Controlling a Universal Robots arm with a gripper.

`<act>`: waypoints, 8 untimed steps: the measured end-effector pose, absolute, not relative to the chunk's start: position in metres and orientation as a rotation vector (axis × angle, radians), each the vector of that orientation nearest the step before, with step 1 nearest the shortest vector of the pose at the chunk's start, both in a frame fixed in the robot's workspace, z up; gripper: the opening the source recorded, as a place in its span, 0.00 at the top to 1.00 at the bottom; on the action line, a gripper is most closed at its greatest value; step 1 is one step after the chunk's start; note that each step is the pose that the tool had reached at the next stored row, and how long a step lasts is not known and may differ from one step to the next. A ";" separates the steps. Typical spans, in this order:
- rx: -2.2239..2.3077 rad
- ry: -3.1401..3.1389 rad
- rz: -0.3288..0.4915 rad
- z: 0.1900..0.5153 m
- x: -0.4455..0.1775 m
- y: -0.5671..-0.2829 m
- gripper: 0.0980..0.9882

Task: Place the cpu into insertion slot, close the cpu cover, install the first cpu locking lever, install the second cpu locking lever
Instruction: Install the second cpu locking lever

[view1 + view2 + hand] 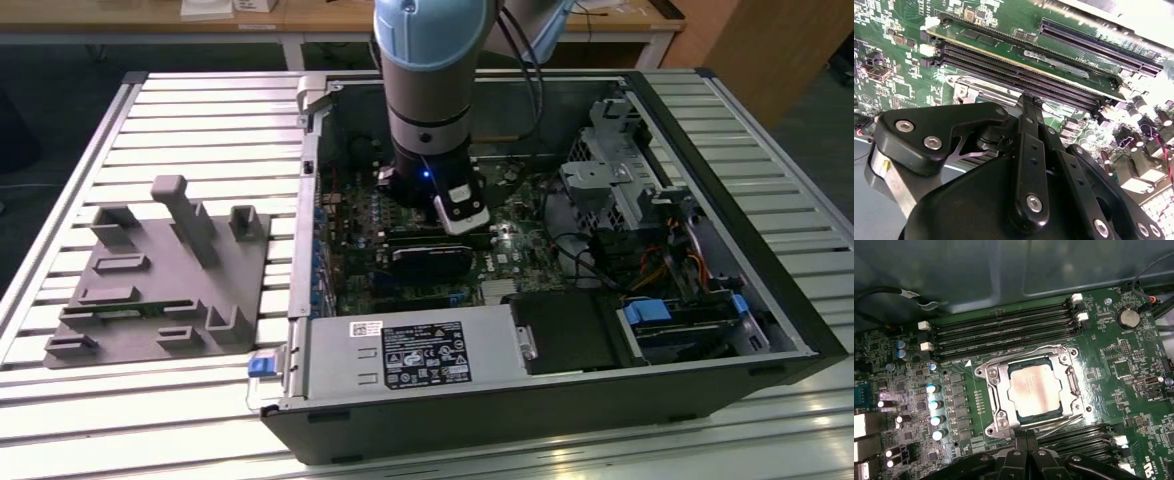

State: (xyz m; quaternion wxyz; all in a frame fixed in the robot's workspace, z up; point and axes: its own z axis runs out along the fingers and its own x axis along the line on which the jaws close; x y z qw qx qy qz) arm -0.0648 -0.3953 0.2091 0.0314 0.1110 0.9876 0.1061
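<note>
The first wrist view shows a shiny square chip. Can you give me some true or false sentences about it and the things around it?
1. The cpu sits in the insertion slot on the green board. True.
2. The cpu cover lies down flat around the cpu. True.
3. The gripper is holding the cpu up in the air. False: the cpu lies in its socket and the gripper is beside the socket's edge.
4. The long memory slots lie on one side of the socket only. False: they lie on two opposite sides.
5. The computer case stands on a table of metal slats. True.
</note>
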 end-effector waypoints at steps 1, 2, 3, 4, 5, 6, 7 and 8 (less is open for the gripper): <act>0.343 3.042 0.342 0.209 -0.066 -0.397 0.99; 0.343 3.041 0.355 0.208 -0.067 -0.398 0.99; 0.344 3.040 0.369 0.208 -0.068 -0.399 0.99; 0.344 3.040 0.383 0.208 -0.069 -0.400 0.99; 0.345 3.039 0.396 0.208 -0.071 -0.401 0.99; 0.345 3.038 0.407 0.207 -0.072 -0.402 0.99; 0.345 3.038 0.417 0.207 -0.073 -0.404 0.99; 0.346 3.037 0.427 0.206 -0.074 -0.405 0.99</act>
